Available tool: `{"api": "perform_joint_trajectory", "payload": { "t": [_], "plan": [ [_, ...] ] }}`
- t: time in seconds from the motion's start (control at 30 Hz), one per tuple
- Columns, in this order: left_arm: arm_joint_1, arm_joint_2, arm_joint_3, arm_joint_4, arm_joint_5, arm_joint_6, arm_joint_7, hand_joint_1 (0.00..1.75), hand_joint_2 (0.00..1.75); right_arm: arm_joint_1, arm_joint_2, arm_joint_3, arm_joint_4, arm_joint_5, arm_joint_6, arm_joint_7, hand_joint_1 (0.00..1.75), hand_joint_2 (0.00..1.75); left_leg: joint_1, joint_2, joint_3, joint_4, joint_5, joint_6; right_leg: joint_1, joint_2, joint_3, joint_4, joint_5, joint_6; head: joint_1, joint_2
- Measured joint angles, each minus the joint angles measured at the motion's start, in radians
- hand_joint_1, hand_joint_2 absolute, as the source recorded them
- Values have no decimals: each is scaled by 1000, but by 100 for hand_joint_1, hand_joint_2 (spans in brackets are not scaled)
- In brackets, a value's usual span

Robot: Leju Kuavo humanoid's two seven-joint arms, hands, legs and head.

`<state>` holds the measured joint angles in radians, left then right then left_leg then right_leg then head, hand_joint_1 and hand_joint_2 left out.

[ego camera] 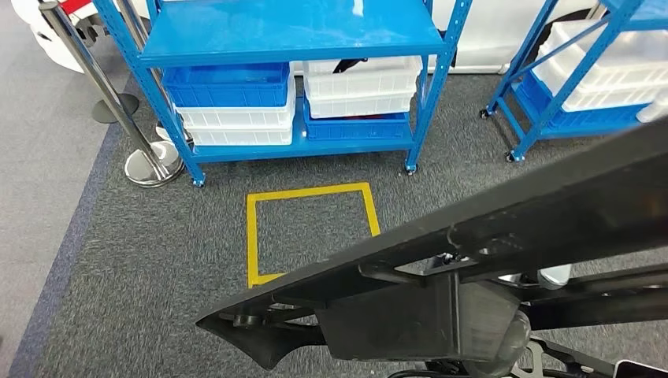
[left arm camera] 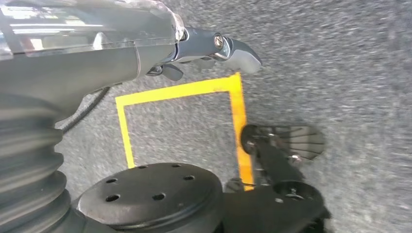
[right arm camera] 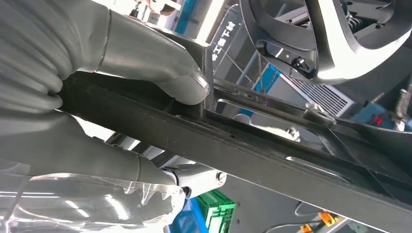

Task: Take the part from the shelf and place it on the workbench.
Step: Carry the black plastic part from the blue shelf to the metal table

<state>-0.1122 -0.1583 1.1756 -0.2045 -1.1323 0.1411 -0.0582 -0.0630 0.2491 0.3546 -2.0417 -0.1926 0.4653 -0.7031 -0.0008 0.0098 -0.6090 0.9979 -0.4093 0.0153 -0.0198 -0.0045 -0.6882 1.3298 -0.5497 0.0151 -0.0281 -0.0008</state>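
Observation:
A long black part (ego camera: 488, 228), a flat frame with brackets beneath it, slants across the lower right of the head view, held up above the floor. In the right wrist view my right hand (right arm camera: 121, 73) grips one of its bars (right arm camera: 272, 155), thumb pressed on one side and fingers wrapped around the other. My left hand (left arm camera: 194, 46) hangs over the carpet with its fingers stretched out and nothing in it. The blue shelf (ego camera: 291, 35) stands ahead, beyond the part.
Blue and white bins (ego camera: 236, 102) fill the shelf's lower level. A second blue shelf (ego camera: 583, 87) stands at the right. A chrome stanchion (ego camera: 150, 161) is left of the shelf. A yellow taped square (ego camera: 311, 228) marks the grey carpet in front, also seen below my left hand (left arm camera: 237, 111).

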Motion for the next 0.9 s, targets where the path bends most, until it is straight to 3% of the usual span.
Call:
{"api": "perform_joint_trajectory", "payload": {
  "t": [0.03,0.07,0.13,0.17,0.2,0.27,0.3,0.4,0.43,0.47,0.5,0.57,0.63,0.67,0.73,0.8,0.9],
  "plan": [
    [0,0,-1,0,-2,0,1,0,175,0,0,1,0,0,-1,0,175,175,-3,1,-17,1,12,-1,3,-2,38,-31,32,-7,0,0],
    [0,0,-3,0,-5,0,2,0,175,-1,0,2,0,0,-4,0,175,175,-6,3,-31,2,23,-2,7,-10,92,-91,44,-15,0,0],
    [2,-1,-8,0,-9,0,2,0,175,-6,0,10,0,-6,-18,0,175,175,-11,8,-46,6,41,-8,19,-30,212,-253,8,-29,0,0],
    [3,-1,-9,0,-10,1,0,0,175,-9,-1,16,1,-12,-27,0,175,175,-10,13,-50,6,51,-13,24,-36,247,-311,-15,-33,1,0],
    [4,-1,-10,0,-10,2,-2,0,175,-10,-2,22,2,-19,-36,0,175,175,-9,18,-52,5,61,-18,27,-33,261,-345,-24,-38,2,0],
    [4,0,-11,0,-10,3,-5,0,175,-9,-7,28,5,-27,-47,0,175,175,-4,22,-61,8,62,-31,26,-20,247,-351,-6,-50,2,0],
    [4,0,-12,0,-10,3,-7,0,175,-8,-9,31,7,-29,-49,0,175,175,-3,17,-70,28,37,-37,24,-15,239,-352,6,-56,1,0],
    [3,0,-13,0,-9,1,-22,0,175,-8,-14,38,14,-32,-52,0,175,175,1,0,-118,195,-90,-47,24,1,210,-350,33,-66,0,0],
    [2,0,-13,0,-8,0,-30,0,175,-7,-16,39,17,-33,-53,0,175,175,1,-1,-130,253,-111,-49,25,8,199,-348,41,-65,0,0],
    [2,0,-13,0,-7,-2,-38,0,175,-7,-19,40,20,-33,-55,0,175,175,2,-2,-128,285,-111,-49,25,17,187,-343,48,-64,0,0],
    [2,0,-14,0,-7,-3,-45,0,175,-7,-21,41,24,-33,-58,0,175,175,2,-3,-108,278,-94,-47,26,26,175,-338,54,-63,0,0],
    [2,1,-14,0,-4,-6,-54,0,175,-8,-26,43,31,-31,-64,0,175,175,2,-24,-18,158,-55,-38,25,45,158,-328,61,-58,0,0],
    [1,4,-14,-1,0,-7,-59,0,175,-10,-30,47,36,-33,-66,0,175,175,2,-58,65,32,-50,-28,22,61,147,-323,68,-50,0,0],
    [0,6,-14,-1,3,-7,-60,0,175,-11,-32,49,39,-34,-64,0,175,175,1,-68,83,1,-56,-24,20,68,142,-321,72,-45,0,0],
    [0,7,-14,-1,6,-5,-60,0,175,-13,-36,52,46,-37,-59,0,175,175,0,-56,87,-16,-52,-19,19,83,135,-321,80,-32,-1,0],
    [-1,5,-14,-1,5,-4,-60,0,175,-13,-40,52,51,-37,-51,0,175,175,5,-33,88,-31,-41,-6,22,72,120,-298,65,-23,2,0],
    [0,3,-14,-1,3,-3,-60,0,175,-14,-45,52,58,-35,-46,0,175,175,8,2,78,-38,-30,2,18,24,41,-138,-26,-10,9,0]
  ]
}}
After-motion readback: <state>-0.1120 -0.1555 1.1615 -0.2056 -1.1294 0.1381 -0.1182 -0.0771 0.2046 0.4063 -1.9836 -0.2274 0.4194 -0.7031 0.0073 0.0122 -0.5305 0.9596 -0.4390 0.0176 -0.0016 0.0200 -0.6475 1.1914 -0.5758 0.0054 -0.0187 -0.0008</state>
